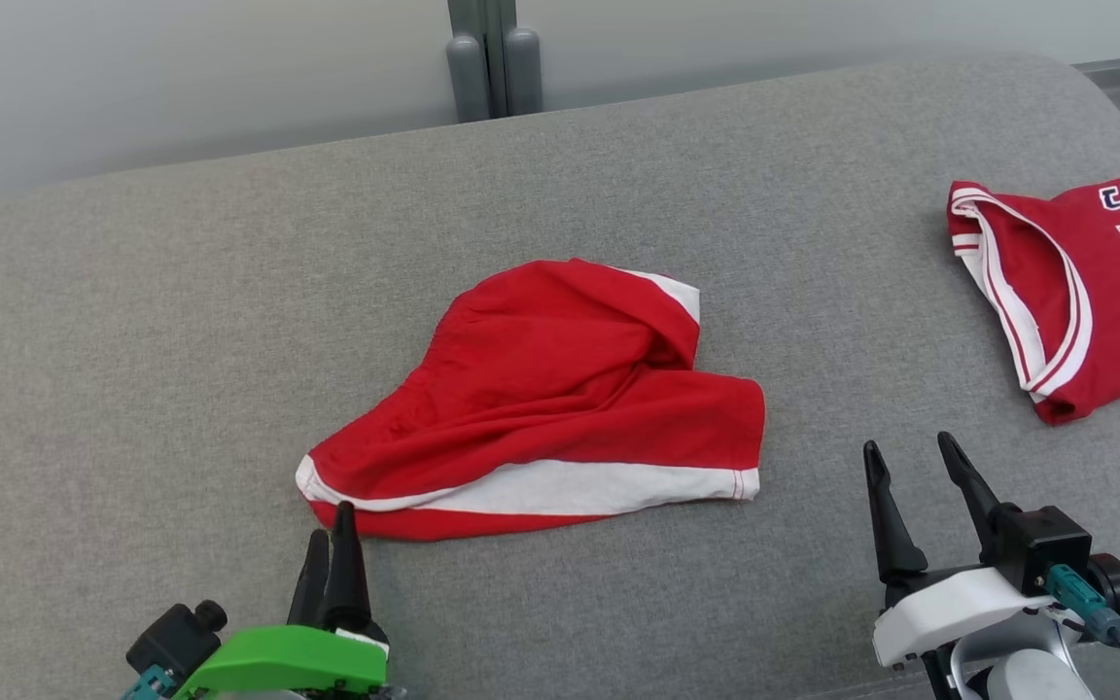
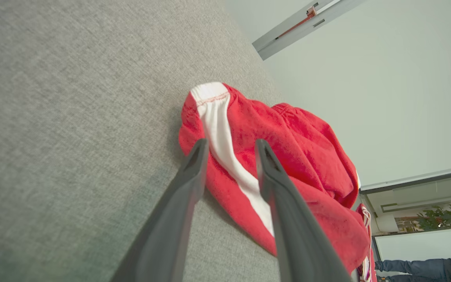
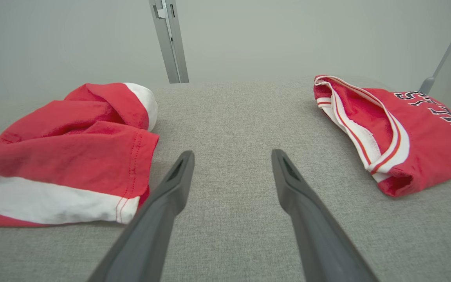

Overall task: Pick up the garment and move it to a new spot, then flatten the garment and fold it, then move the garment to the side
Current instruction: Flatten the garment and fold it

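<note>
The garment (image 1: 541, 389), red shorts with a white side stripe, lies crumpled in the middle of the grey cushion (image 1: 181, 340). My left gripper (image 1: 331, 523) is at the garment's near left corner, fingertips right at the hem. In the left wrist view the left gripper (image 2: 232, 145) has its fingers apart, and the garment (image 2: 300, 156) with its white stripe shows in the gap, not pinched. My right gripper (image 1: 909, 443) stands open over bare cushion to the right of the garment. The right wrist view shows the right gripper (image 3: 231, 154) empty, with the garment (image 3: 65, 156) at its left.
A red jersey (image 1: 1075, 292) with white trim and dark lettering lies at the cushion's right edge, also seen as the jersey (image 3: 405, 129) on the right. Grey posts (image 1: 492, 68) stand behind the cushion's back edge. A person's dark sleeve (image 2: 425, 266) shows far off.
</note>
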Robot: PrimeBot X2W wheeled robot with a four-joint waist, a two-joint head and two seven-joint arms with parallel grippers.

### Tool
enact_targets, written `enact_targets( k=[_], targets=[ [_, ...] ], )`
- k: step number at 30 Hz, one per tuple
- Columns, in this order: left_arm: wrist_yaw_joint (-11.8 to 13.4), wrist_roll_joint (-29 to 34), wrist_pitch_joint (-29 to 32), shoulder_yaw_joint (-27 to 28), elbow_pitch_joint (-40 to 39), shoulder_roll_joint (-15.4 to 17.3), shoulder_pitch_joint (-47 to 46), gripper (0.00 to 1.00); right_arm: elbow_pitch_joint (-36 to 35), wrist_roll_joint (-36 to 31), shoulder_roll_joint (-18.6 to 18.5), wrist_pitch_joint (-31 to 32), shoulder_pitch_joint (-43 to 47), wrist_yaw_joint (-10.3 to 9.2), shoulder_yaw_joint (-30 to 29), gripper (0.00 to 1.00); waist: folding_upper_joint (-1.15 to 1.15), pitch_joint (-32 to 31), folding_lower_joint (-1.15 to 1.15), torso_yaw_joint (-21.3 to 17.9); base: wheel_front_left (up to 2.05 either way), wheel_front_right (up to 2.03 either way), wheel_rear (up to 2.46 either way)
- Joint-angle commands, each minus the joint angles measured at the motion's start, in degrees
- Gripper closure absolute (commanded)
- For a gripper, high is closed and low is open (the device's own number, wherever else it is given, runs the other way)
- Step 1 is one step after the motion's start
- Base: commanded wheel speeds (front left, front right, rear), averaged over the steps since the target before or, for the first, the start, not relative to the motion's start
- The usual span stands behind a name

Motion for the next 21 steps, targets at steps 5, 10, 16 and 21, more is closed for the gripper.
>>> enact_targets(
  k=[5,10,16,21],
  targets=[
    [-0.51,13.54,-0.12,3.3,-2.19,1.49,3.28,0.0,0.03,-0.34,-0.16,0.0,0.84,-0.11,0.0,0.0,0.0,-1.56,0.0,0.36,0.0,0.0,0.0],
    [-1.8,23.39,0.04,2.76,-6.25,7.37,2.97,0.0,0.19,-0.32,-0.16,0.0,1.76,-0.11,-0.04,0.0,0.0,-2.61,0.0,-0.04,0.0,0.0,0.0],
    [-3.58,29.99,6.75,-2.58,-5.41,17.71,-2.48,0.0,0.42,0.12,-0.18,0.0,1.72,-0.11,0.78,0.0,0.0,-3.49,0.0,-1.56,0.0,0.0,0.0],
    [-4.24,27.9,12.94,-9.35,-2.26,22.76,-7.89,0.0,0.05,0.13,-0.14,0.0,1.49,-0.11,1.24,0.0,0.0,-2.8,0.0,-2.78,0.0,0.0,0.0]
  ],
)
